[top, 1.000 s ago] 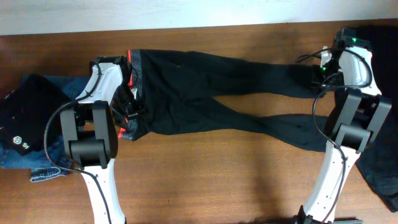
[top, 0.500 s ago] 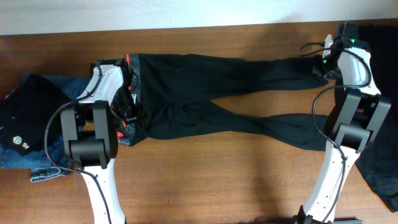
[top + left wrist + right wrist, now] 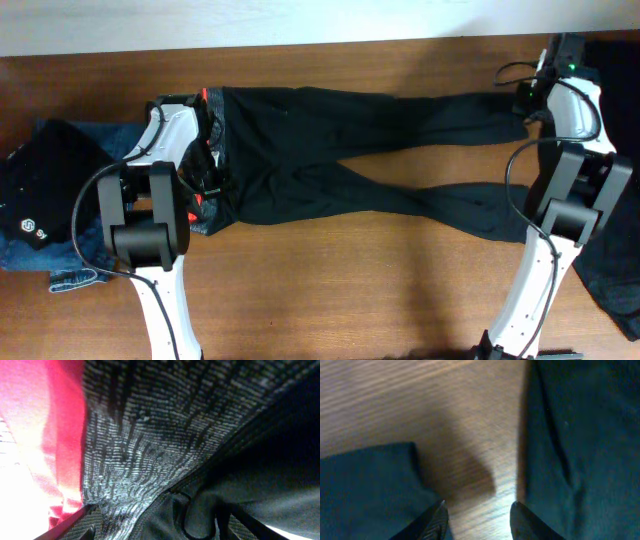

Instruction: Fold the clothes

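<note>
Layout: trousers lie flat along the table's far edge, with the waistband at the left end and the legs running to the right end. They look stretched out so a fold can begin.
Left end: left gripper is down on the waistband. Grey-and-red knit fills its camera, so I cannot tell if the jaws are clamped on it.
Right end: right gripper hangs beside the far leg's cuff near the far right corner. Its jaws are partly apart with bare wood between them, gripping nothing.
Pile: black garment sits on jeans at the left edge.
</note>
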You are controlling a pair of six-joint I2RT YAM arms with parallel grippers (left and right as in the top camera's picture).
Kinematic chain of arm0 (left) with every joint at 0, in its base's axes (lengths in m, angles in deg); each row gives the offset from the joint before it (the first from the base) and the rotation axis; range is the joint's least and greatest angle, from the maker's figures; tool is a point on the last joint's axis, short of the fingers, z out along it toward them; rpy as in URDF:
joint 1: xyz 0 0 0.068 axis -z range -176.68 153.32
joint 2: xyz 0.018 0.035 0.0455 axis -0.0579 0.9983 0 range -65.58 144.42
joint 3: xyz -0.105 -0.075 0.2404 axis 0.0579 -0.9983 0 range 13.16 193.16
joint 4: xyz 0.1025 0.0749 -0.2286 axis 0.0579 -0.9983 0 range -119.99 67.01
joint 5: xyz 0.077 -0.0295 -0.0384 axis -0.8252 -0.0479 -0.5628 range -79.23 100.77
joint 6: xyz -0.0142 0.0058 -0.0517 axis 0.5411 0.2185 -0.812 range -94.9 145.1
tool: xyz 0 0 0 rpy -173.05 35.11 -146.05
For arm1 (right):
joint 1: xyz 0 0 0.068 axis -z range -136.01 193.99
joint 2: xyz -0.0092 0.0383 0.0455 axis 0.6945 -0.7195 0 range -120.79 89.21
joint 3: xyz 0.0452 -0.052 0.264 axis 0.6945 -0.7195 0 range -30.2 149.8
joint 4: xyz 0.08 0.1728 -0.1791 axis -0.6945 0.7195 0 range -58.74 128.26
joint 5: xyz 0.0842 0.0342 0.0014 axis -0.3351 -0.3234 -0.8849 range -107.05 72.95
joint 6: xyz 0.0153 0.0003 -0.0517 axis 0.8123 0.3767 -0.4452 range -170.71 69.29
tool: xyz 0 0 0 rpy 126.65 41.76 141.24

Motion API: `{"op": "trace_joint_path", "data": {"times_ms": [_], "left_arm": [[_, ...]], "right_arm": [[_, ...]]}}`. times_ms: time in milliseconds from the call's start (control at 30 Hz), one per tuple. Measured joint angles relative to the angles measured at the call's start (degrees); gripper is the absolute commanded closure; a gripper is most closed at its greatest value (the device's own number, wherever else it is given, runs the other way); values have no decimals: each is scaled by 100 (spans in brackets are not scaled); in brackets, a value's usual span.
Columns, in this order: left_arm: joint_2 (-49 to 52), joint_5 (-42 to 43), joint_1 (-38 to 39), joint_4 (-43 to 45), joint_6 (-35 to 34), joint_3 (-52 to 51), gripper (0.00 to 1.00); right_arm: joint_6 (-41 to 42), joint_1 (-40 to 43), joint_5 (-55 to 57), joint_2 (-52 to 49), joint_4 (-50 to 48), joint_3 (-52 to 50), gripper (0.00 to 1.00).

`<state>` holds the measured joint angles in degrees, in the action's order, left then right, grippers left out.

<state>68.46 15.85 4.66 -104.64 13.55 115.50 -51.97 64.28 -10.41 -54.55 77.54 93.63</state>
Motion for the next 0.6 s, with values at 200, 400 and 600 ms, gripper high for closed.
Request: {"op": "trace_joint_path", "data": {"times_ms": [200,400,600], "left_arm": [[0,-2,0,2,0,-2,27],[0,-4,0,2,0,-4,26],[0,-2,0,4,0,-4,27]], "right_arm": [[-31,68,-68,-2,568,315,40],[-28,61,-481,9,1836,1606,36],[-28,61,-872,79,3392,2601,34]]}}
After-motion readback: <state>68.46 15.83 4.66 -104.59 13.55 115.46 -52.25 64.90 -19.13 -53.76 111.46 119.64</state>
